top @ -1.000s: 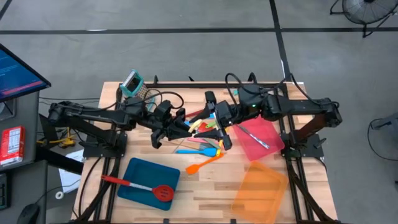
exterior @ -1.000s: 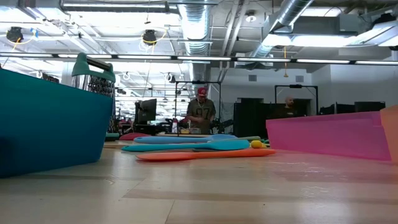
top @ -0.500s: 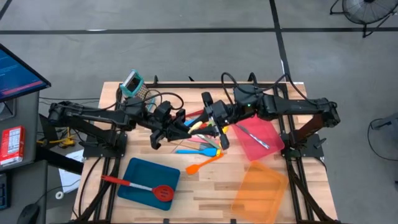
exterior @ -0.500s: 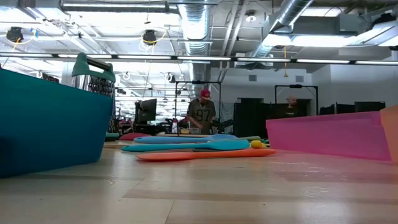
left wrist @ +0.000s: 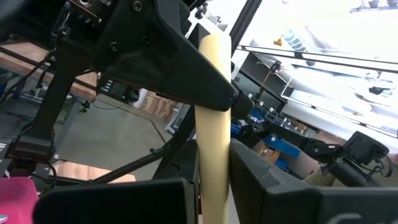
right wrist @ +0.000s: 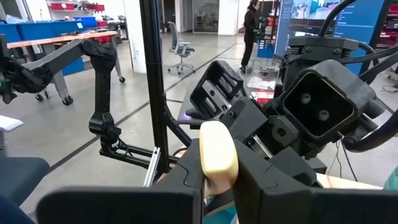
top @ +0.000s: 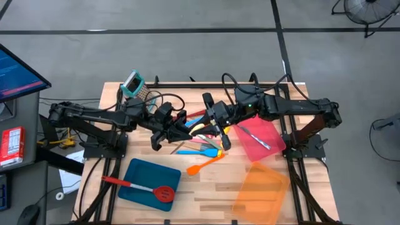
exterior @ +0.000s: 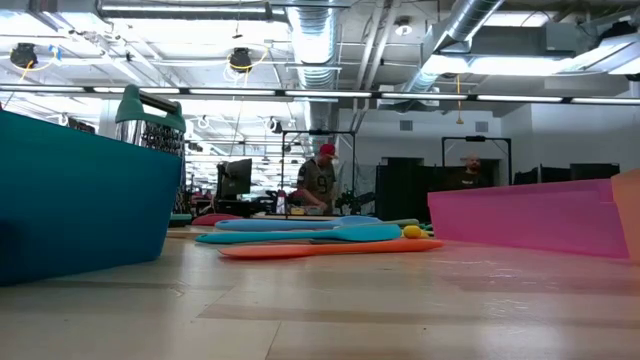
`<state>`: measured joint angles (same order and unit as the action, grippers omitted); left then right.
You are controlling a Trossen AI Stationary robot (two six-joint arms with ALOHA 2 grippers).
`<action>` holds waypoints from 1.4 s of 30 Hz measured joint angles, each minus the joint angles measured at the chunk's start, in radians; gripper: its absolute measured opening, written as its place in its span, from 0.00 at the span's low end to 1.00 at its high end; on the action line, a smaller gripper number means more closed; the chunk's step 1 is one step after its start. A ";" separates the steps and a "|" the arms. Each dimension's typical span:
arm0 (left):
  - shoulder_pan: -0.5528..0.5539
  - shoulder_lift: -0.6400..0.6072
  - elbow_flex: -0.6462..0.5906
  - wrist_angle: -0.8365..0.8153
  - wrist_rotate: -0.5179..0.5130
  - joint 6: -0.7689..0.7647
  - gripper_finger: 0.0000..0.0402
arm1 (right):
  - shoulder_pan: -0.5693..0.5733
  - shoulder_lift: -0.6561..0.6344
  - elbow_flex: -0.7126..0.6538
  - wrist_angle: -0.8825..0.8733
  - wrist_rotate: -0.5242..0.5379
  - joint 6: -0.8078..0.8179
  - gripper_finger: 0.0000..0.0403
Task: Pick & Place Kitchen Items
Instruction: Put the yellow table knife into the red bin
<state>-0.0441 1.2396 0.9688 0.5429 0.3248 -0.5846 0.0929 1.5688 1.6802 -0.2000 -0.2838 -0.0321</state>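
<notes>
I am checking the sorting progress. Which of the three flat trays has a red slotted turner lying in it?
The blue tray, at the table's front left. The red slotted turner lies across it; the pink-red tray holds a metal utensil, and the orange tray shows nothing inside.

High view: overhead, straight down, whole counter (top: pixel 156 206) and both arms, mid-frame. Low view: counter-top level, facing room, blue tray (exterior: pixel 85 200) wall close at frame left. Wrist views: each very close behind own claw, facing opposite arm; both share one pale handle (left wrist: pixel 213 118) mid-frame, also overhead centre.
</notes>
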 joint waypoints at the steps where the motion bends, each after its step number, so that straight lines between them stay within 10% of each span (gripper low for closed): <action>1: 0.000 0.000 0.000 0.000 0.000 0.000 0.10 | 0.000 0.000 0.000 -0.002 0.000 -0.003 0.09; 26: 0.043 -0.002 0.000 -0.002 -0.045 -0.003 0.45 | 0.005 -0.094 0.001 -0.161 -0.007 -0.001 0.09; 42: 0.069 0.000 0.000 -0.047 -0.053 -0.005 0.47 | -0.003 -0.263 0.000 -0.732 0.105 0.113 0.09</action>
<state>0.0254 1.2392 0.9688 0.4961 0.2715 -0.5901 0.0901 1.3055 1.6806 -0.9323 -0.1786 0.0805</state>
